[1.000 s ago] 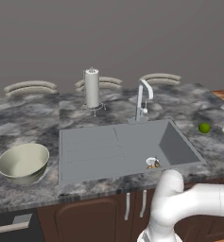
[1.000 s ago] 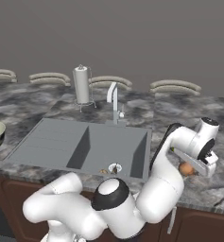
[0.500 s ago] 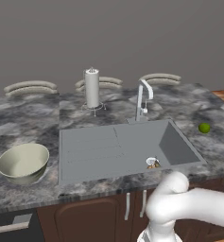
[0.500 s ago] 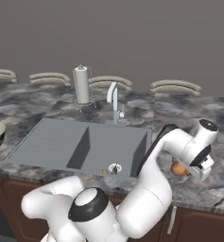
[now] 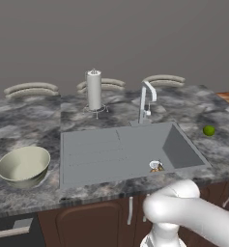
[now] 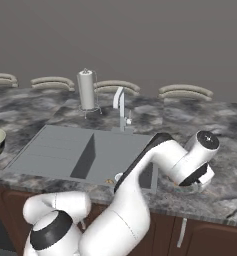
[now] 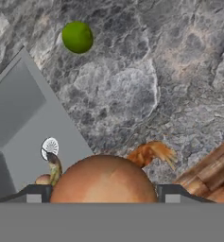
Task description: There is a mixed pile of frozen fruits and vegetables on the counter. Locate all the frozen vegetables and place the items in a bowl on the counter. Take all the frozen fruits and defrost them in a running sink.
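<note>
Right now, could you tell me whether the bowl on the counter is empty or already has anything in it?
Empty. The left base view looks into the bowl and shows only its plain glazed inside, while the lime-green ball sits on the counter.

From behind the arm's left we look forward and down across the sink (image 5: 121, 152); from its right, the same sink (image 6: 80, 152) and tap (image 6: 120, 107); our hand view sits close above the counter (image 7: 146, 80), catching the sink's corner.
</note>
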